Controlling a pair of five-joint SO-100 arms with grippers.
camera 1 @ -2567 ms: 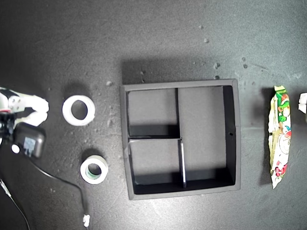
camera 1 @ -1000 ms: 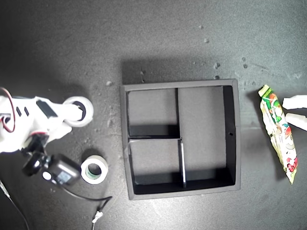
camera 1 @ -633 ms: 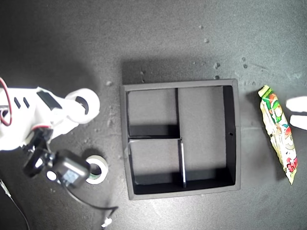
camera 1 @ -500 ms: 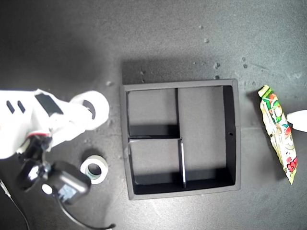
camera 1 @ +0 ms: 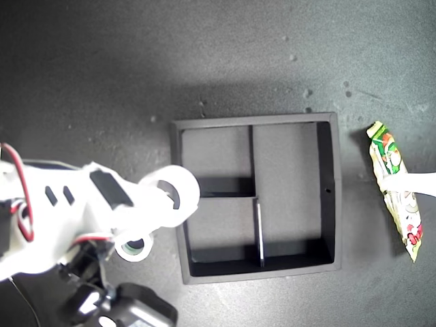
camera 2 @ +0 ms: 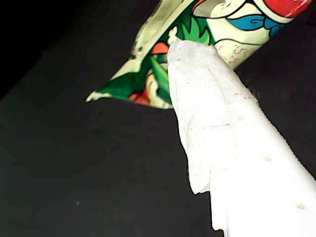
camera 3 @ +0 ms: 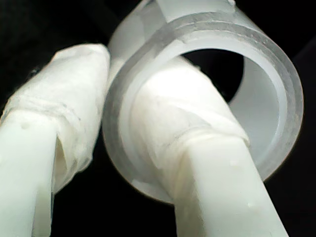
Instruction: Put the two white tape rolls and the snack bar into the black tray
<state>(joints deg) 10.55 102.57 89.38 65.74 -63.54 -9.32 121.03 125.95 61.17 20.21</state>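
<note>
My second gripper is shut on the wholly white tape roll, one finger inside the ring and one outside. It holds that roll in the air over the black tray's rim on the exterior view's left. The green-cored tape roll lies beside the tray, partly under this arm. The snack bar lies slanted outside the tray on the exterior view's right. My first gripper is open, with one fingertip resting on the bar's wrapper and the other out of view.
The second arm's white body with red wires and a black camera module fill the exterior view's lower left. All the tray's compartments hold nothing. The dark tabletop has small pale specks.
My second gripper closed on the white roll, lifted it and carried it toward the tray's edge. My first gripper turned the snack bar slightly, then laid a finger across it.
</note>
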